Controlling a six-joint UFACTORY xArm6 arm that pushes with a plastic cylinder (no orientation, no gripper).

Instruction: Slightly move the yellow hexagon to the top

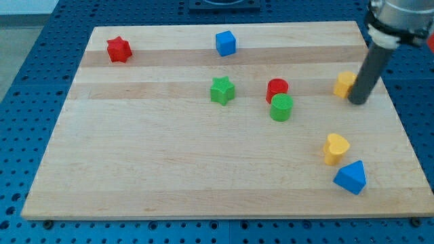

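The yellow hexagon [344, 83] lies near the right edge of the wooden board [169, 176], partly hidden behind my rod. My tip [358, 102] rests just to the hexagon's lower right, touching it or nearly so. A yellow heart-shaped block [335, 148] lies further down the view's right side.
A red star [118, 49] sits at top left and a blue cube [226, 43] at top centre. A green star [222, 90], a red cylinder [277, 88] and a green cylinder [281, 108] are mid-board. A blue triangular block [350, 177] lies at lower right.
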